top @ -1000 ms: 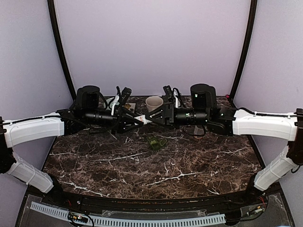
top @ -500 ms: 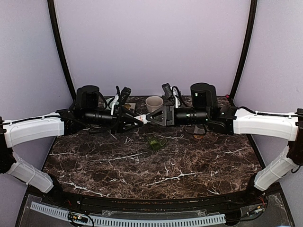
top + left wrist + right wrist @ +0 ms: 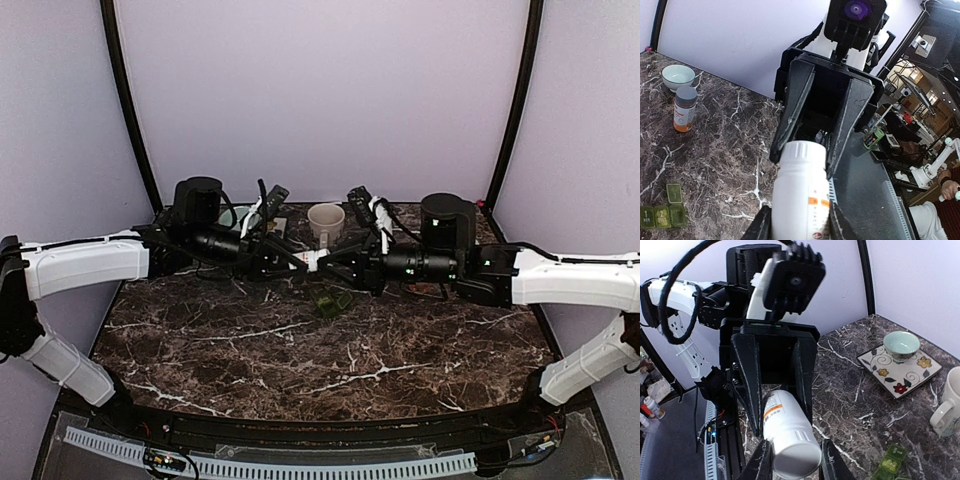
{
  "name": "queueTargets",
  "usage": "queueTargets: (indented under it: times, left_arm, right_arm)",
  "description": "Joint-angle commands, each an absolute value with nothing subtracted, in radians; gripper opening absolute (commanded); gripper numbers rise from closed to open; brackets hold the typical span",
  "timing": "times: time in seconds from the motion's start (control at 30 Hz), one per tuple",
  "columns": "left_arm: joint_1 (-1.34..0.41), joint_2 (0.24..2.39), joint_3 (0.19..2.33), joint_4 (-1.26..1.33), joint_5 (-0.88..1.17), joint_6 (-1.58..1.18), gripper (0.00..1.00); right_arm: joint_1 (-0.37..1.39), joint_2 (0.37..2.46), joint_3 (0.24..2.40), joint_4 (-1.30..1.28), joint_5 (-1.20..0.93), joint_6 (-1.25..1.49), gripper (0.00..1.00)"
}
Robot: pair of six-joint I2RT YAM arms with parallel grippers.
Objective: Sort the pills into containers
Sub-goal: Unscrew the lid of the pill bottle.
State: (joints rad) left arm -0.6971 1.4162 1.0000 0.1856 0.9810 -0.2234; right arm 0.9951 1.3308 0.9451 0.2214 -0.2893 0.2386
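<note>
**Cap removal: bottle held between both grippers**

Right gripper (image 3: 797, 461) is pressed onto the ribbed cap (image 3: 796, 452) of the white pill bottle (image 3: 800, 197), one finger on each side. Left gripper (image 3: 799, 226) pinches the bottle body from the opposite end. The bottle lies roughly level between the two, held above the marble table (image 3: 300, 360) in its far middle part.

The pill box (image 3: 328, 301), translucent green with its lids open, lies on the table just below and near of the bottle. A cream mug (image 3: 325, 218) stands beyond it. A pale green bowl (image 3: 901, 344) rests on a patterned plate (image 3: 905, 371) at far left, with a second bottle (image 3: 685, 109), grey-capped, near another bowl at far right.

Judged step: opening the bottle. No pills are visible, and none appear in the pill box compartments.

Next move calls for:
- a firm counter-hold on the body;
- rotation of the cap about the bottle axis;
- a straight pull apart once the cap is free;
- the mouth kept from tipping down, to avoid spilling.
</note>
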Motion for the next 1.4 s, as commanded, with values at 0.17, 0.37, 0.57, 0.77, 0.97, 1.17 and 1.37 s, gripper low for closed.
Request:
queueTargets:
  times: [0.17,0.37,0.57,0.77,0.97,1.17,1.37]
  left_arm:
    - [-0.691,1.452,1.075,0.249,1.156,-0.319,0.0]
    - [-0.691,1.453,1.068,0.261,1.166,-0.325,0.0]
    - [-0.691,1.444,1.046,0.307,1.18,-0.353,0.0]
    - [-0.69,1.432,1.031,0.333,1.196,-0.371,0.0]
    - [-0.691,1.421,1.018,0.359,1.209,-0.396,0.0]
    - [-0.69,1.409,1.012,0.362,1.21,-0.398,0.0]
    - [-0.69,1.402,1.005,0.365,1.211,-0.399,0.0]
  right_arm:
    - [1.016,1.296,0.897,0.271,-0.179,0.118,0.06]
    - [1.016,1.276,0.869,0.316,-0.168,0.145,0.07]
    - [1.016,1.266,0.855,0.345,-0.168,0.168,0.07]
    - [1.017,1.262,0.848,0.358,-0.169,0.164,0.07]
    - [1.017,1.273,0.867,0.342,-0.198,0.156,0.08]
    - [1.017,1.266,0.873,0.348,-0.208,0.165,0.09]
    - [1.013,1.255,0.866,0.362,-0.211,0.185,0.11]
